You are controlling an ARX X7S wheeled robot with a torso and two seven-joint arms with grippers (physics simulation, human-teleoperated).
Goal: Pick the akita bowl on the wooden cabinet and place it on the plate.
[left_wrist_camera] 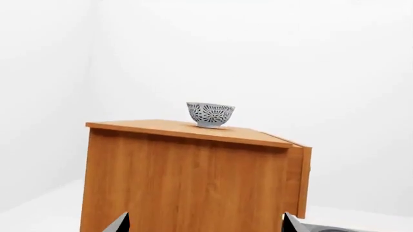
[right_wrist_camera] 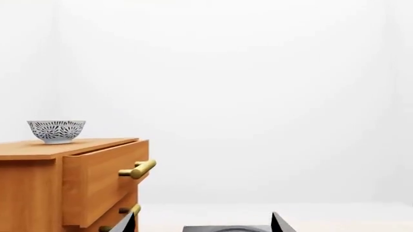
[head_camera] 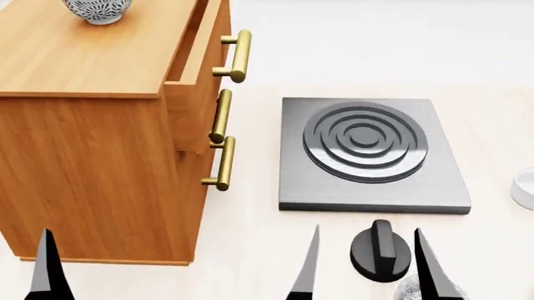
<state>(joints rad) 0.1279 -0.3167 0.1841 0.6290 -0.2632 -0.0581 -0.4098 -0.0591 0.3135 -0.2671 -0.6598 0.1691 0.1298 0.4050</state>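
Observation:
The akita bowl [head_camera: 97, 10], white with a dense dark floral pattern, stands upright on top of the wooden cabinet [head_camera: 84, 169], far from both grippers. It also shows as the akita bowl [left_wrist_camera: 210, 114] and the akita bowl [right_wrist_camera: 56, 131] in the wrist views. My left gripper [left_wrist_camera: 205, 227] is open and faces the cabinet's side panel [left_wrist_camera: 187, 183]; one of its fingertips [head_camera: 46, 269] shows low in the head view. My right gripper [head_camera: 367, 269] is open and holds nothing, low beside the cabinet's drawer front. The plate is out of view.
A grey square hob slab [head_camera: 371, 153] with raised rings lies right of the cabinet, a black knob [head_camera: 381, 250] in front of it. The top drawer [head_camera: 200, 69] stands slightly out with brass bar handles [head_camera: 237, 56]. A small white cup [head_camera: 526, 187] sits at the right edge.

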